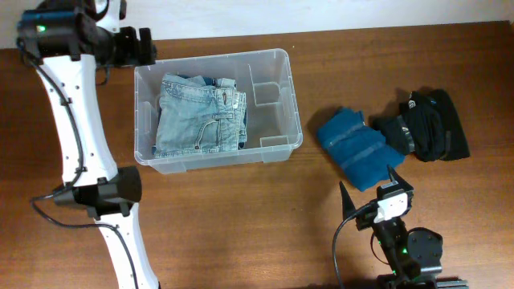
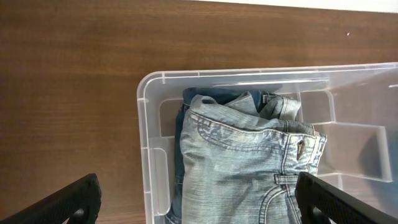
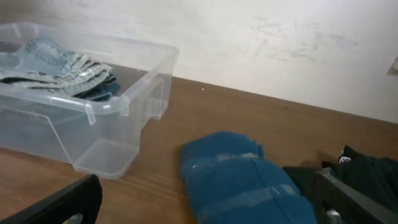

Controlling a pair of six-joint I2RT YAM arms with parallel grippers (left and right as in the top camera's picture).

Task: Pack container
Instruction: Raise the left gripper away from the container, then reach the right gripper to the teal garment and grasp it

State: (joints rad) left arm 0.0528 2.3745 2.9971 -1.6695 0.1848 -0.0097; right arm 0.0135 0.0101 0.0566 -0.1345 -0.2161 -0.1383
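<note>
Container (image 1: 271,120): clear plastic bin, upright on the wooden table (image 1: 241,225), far-left of centre, long side running left to right. Contents: folded light-blue jeans (image 1: 197,116) lying flat in the left and middle part of the bin, waistband toward the right; a darker blue fabric edge shows beneath them on the far side. The right part of the bin floor is bare, with its moulded ribs visible. Left gripper (image 1: 147,46): above the far-left corner of the container. In the wrist view its fingers (image 2: 68,202) sit at the two lower corners of the frame, spread wide, with nothing held between them; the jeans lie below, apart from the fingers. Right gripper (image 1: 367,183): near-right of the table, fingers spread wide and holding nothing, pointing toward the far side. Just beyond it lies a folded blue towel (image 1: 353,144), right of the container and apart from it. A black garment (image 1: 426,124) is bunched to the right of the towel, touching its right edge.
</note>
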